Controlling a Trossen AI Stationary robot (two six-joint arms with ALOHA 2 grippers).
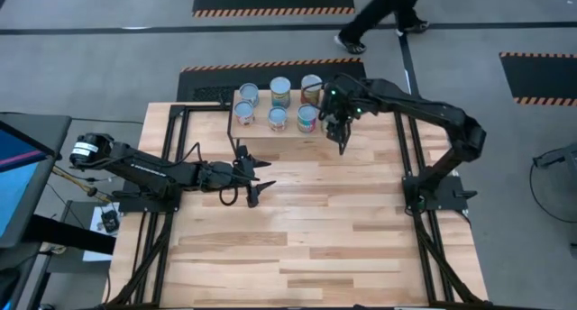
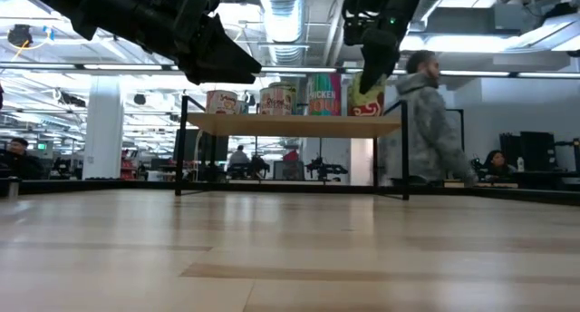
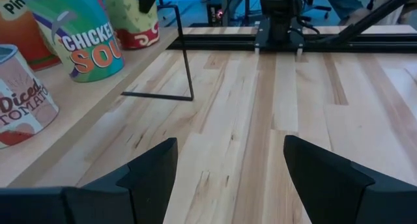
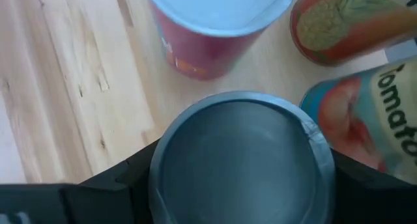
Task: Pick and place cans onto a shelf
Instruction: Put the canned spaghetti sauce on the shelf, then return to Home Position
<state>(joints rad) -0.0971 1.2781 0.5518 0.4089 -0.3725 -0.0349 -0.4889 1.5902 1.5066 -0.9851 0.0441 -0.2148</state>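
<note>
The shelf (image 1: pixel 290 130), a light-wood plank on thin black legs, stands at the table's far edge. Several cans stand upright on it, among them a teal chicken-soup can (image 3: pixel 85 35) and a diced-tomato can (image 3: pixel 19 100). At the shelf's right end my right gripper (image 1: pixel 341 137) points steeply down, shut on a yellow can with red marks (image 2: pixel 367 99), whose silver top (image 4: pixel 241 152) fills the right wrist view. My left gripper (image 1: pixel 261 179) hovers open over the table's middle left, with nothing between its fingers (image 3: pixel 150 178). My right gripper pinches the yellow can's round wall just under the top rim (image 4: pixel 159 178), one finger on each side. The fingers come from above, slanting down. The can is upright with its base at the level of the shelf's top; I cannot tell whether it rests there.
A pink-red can (image 4: pixel 208 35) and a tomato can (image 4: pixel 371 126) stand close beside the held can. Black rails (image 1: pixel 410 166) run along the table's sides. Bare wood (image 1: pixel 325 238) lies toward the near edge. A person (image 2: pixel 426 121) walks behind the table.
</note>
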